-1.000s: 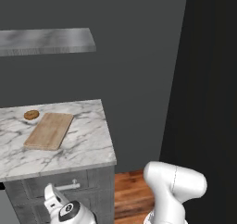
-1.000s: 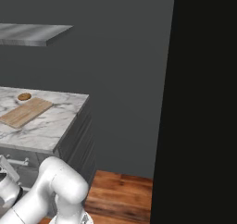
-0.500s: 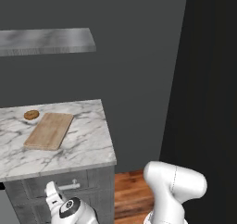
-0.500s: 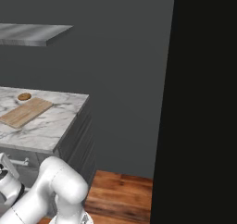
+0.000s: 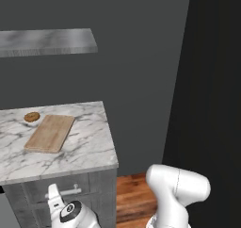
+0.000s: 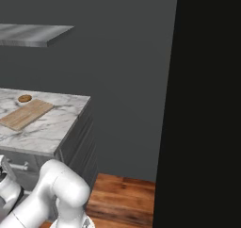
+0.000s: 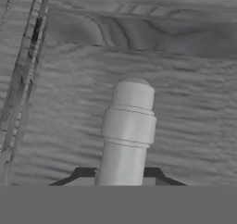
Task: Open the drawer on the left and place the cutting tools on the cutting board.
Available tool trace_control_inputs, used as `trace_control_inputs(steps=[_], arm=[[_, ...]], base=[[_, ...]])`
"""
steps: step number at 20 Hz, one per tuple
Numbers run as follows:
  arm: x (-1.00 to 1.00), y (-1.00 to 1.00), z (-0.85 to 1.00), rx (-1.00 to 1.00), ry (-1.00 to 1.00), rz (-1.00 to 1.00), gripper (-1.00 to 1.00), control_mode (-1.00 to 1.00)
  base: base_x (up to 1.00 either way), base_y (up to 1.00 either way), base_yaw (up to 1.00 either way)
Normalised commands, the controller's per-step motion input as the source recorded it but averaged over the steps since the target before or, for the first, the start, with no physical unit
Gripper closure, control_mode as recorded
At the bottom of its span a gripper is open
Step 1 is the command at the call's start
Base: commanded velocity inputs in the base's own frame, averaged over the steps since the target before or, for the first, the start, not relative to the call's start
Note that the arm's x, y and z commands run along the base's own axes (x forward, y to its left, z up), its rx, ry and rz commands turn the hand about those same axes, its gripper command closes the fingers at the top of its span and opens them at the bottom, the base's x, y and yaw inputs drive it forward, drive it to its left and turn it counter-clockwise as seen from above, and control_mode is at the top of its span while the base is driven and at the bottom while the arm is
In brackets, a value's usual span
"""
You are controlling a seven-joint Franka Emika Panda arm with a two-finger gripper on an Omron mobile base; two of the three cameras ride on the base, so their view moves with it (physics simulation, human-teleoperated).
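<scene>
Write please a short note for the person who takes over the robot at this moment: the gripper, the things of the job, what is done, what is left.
Gripper: shut on the drawer handle, low at the cabinet front.
Drawer: looks closed, its front flush under the marble counter.
Cutting board: flat on the counter, nothing on it; a small round pastry lies beside its far corner.
Cutting tools: presumably inside the drawer.
Done: handle reached and gripped.
Left: pull the drawer open, take out the tools, place each on the board.
</scene>
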Motion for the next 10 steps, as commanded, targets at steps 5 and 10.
trace_control_inputs(steps=[5, 10], arm=[[-0.59, 0.31, 0.00, 0.09, -0.01, 0.01, 1.00, -1.00], [-0.82, 0.40, 0.00, 0.09, 0.00, 0.00, 1.00, -1.00]], base=[[0.00, 0.00, 0.00], [0.00, 0.00, 0.00]])
